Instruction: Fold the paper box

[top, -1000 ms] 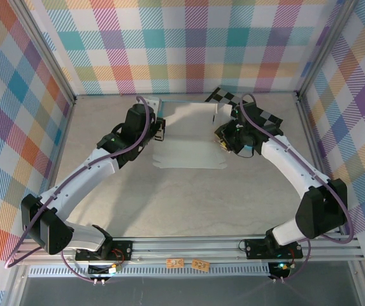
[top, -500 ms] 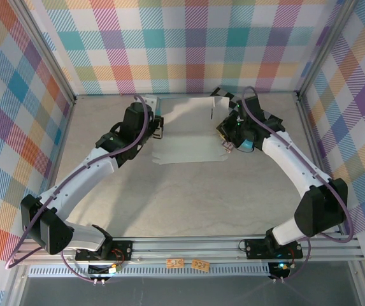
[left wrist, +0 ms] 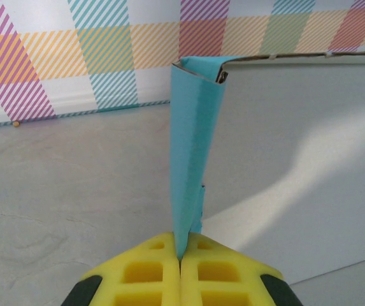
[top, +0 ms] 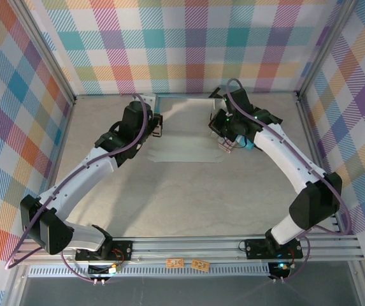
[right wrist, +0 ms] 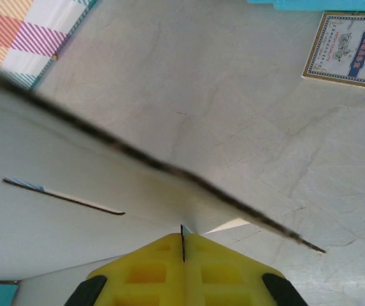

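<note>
While the left arm [top: 99, 162] and right arm [top: 284, 159] are reaching toward the tabletop's [top: 182, 197] far edge, the paper box [top: 185, 131] is lying there, grey side up. Left jaws are pinching shut on its upturned teal flap [left wrist: 192, 146]; right jaws are clamping its raised right edge. Right wrist view is catching a playing-card pack [right wrist: 348, 48] beyond.

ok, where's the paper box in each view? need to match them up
Top external: paper box sits centre, far half.
Left wrist: its teal flap stands upright mid-frame, pinched by the left pincer; grey-white panel to the right.
Right wrist: grey-white sheet across the left half, clamped by the right pincer.
Shared landmark: plaid wall, at each frame's top.
</note>
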Robot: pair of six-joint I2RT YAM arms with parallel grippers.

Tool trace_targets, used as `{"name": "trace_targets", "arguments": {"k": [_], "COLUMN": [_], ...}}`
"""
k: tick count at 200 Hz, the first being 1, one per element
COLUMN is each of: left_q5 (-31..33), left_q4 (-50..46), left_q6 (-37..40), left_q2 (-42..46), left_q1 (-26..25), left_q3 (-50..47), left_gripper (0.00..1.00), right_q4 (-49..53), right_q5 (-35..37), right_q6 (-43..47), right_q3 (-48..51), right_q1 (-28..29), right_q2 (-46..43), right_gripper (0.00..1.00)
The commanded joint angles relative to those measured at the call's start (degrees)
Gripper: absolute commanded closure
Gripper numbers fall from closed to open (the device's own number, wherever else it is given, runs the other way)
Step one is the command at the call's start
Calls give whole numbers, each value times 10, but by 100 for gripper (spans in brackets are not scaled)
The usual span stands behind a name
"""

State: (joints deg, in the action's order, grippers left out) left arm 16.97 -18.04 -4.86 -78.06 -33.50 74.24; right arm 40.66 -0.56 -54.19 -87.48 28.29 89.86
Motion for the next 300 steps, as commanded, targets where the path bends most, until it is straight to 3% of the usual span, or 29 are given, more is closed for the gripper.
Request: {"name": "trace_targets", "arguments": {"k": [1, 54, 114, 167, 194, 235, 256, 273, 286, 300], "left_q5": [-19, -18, -14, -17, -41, -134, -216, -309, -371, -424], "left_q4": [7, 8, 6, -3, -16, -34, -33, -39, -46, -40], "left_q6": [-3, -11, -14, -17, -18, -24, -36, -49, -57, -72], "left_q2": [6, 9, 12, 7, -2, -29, -47, -71, -91, -107], "left_q1": [-6, -6, -6, 2, 23, 77, 113, 146, 165, 180], "left_q3": [14, 14, 14, 21, 38, 77, 95, 116, 135, 144], "left_gripper": [100, 100, 100, 100, 100, 100, 100, 100, 100, 100], "right_q4": [6, 28, 47, 97, 89, 1, -66, -177, -265, -276], "right_q5": [-6, -7, -17, -19, -125, -294, -363, -444, -521, -575], "right_q6": [34, 82, 103, 158, 195, 174, 168, 160, 152, 182], "right_q3": [-34, -81, -90, -175, -234, -190, -104, -12, 36, 41], "right_q1": [26, 68, 76, 71, 27, -157, -242, -293, -313, -314], "right_q2": [10, 45, 59, 37, -1, -67, -81, -88, -83, -58], "right_gripper": [95, 88, 84, 69, 54, 53, 53, 54, 55, 57]}}
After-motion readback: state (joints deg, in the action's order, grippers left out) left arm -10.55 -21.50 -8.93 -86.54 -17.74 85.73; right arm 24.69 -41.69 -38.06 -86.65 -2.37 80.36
